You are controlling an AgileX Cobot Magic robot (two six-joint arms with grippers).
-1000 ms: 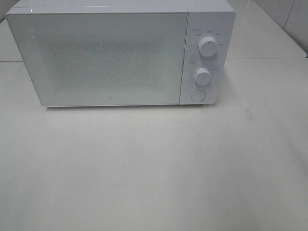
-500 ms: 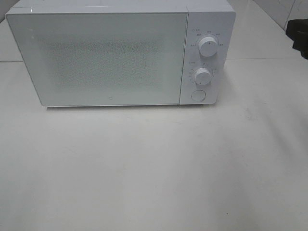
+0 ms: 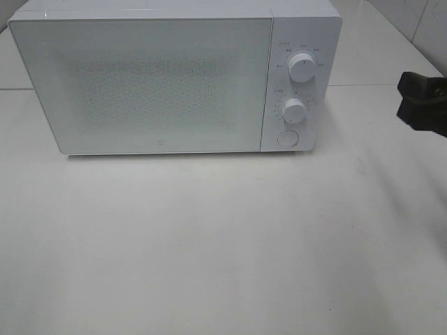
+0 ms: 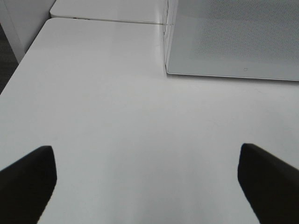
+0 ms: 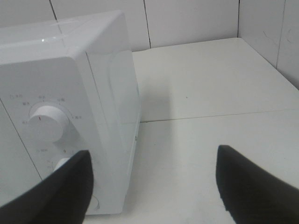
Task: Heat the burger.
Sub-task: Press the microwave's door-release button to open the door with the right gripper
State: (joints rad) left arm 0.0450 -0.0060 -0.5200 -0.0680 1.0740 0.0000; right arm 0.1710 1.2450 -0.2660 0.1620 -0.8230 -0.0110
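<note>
The burger is not in view in any frame. The white microwave (image 3: 140, 84) stands at the back of the table with its frosted door shut. It also shows in the left wrist view (image 4: 233, 37) and the right wrist view (image 5: 70, 70). My right gripper (image 3: 422, 101) is at the right edge of the exterior view, to the right of the control panel. Its wrist view shows it open and empty (image 5: 153, 151). My left gripper (image 4: 145, 148) is open and empty over the table, in front of the microwave's left corner, and out of the exterior view.
The control panel has an upper knob (image 3: 302, 68), a lower knob (image 3: 294, 110) and a round button (image 3: 287, 138). The white table (image 3: 223, 244) spreads in front of the microwave. Tiled walls (image 5: 187, 18) stand behind and to the right.
My right gripper has come into the exterior view at the right edge and moved down and leftward toward the control panel. The microwave has not moved.
</note>
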